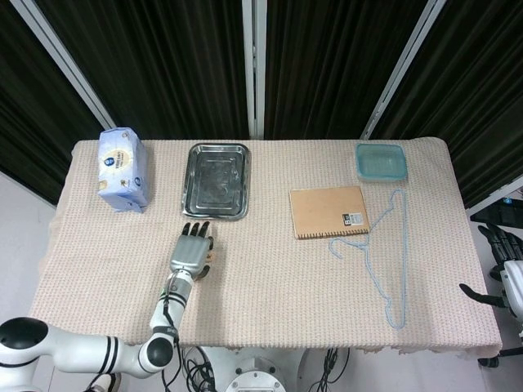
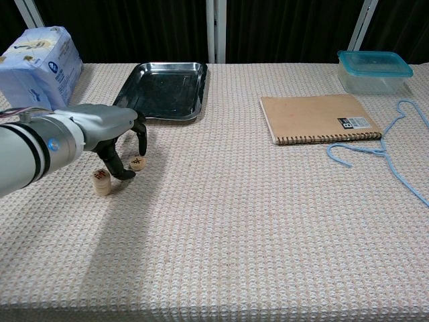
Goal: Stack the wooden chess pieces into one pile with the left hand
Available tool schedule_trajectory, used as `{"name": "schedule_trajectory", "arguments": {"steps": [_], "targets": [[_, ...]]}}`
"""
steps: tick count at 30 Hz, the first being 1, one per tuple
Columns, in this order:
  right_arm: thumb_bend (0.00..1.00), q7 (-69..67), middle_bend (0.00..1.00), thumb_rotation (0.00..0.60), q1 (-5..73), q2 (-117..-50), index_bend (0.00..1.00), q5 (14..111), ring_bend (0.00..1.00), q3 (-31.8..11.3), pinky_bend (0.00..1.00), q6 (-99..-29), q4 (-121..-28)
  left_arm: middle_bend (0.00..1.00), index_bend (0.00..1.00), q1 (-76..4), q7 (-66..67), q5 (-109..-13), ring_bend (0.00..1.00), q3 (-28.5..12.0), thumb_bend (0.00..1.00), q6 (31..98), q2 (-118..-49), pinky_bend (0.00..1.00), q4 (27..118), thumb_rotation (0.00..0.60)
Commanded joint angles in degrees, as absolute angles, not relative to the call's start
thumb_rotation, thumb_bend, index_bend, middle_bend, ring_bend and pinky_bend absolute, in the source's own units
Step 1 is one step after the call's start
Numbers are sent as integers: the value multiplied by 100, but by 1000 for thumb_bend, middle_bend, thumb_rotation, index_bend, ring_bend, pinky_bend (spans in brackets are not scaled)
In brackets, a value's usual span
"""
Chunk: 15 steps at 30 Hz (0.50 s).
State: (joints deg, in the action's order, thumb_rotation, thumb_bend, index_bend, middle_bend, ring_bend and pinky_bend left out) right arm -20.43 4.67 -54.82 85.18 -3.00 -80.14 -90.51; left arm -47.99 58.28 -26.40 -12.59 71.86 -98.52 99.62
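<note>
A short pile of round wooden chess pieces (image 2: 101,182) stands on the woven cloth at the left. A single wooden piece (image 2: 137,162) lies flat just right of and beyond it. My left hand (image 2: 110,131) arches over the gap between them. Its fingers (image 2: 141,142) hang just above the lone piece and the thumb tip (image 2: 125,174) is low beside it, between the two; nothing is gripped. In the head view the lone piece shows between the left hand's finger and thumb. My right hand (image 1: 500,273) hangs off the table's right edge, fingers spread and empty.
A steel tray (image 2: 163,94) lies just beyond the left hand, and a blue tissue pack (image 2: 41,67) stands at the far left. A brown notebook (image 2: 315,118), a teal lidded box (image 2: 374,70) and a blue wire hanger (image 2: 395,151) occupy the right side.
</note>
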Motion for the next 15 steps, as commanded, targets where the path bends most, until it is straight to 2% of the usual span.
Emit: {"name": "schedule_trajectory", "arguments": {"steps": [1,15], "targets": [[75,-2040,0,600,470,-5482,0,8519,0,-299,0,-8008,-9052,2,402,-4818,5783,-2659,0,-1233,278,7213,-9871,0,9930,600],[75,-2007,0,600,486,-5490,0,8513,0,-292,0,-7975,-9060,24,497,-4864,5594,-2757,0,-1107,285,7283,-9922,0,9799,600]]}}
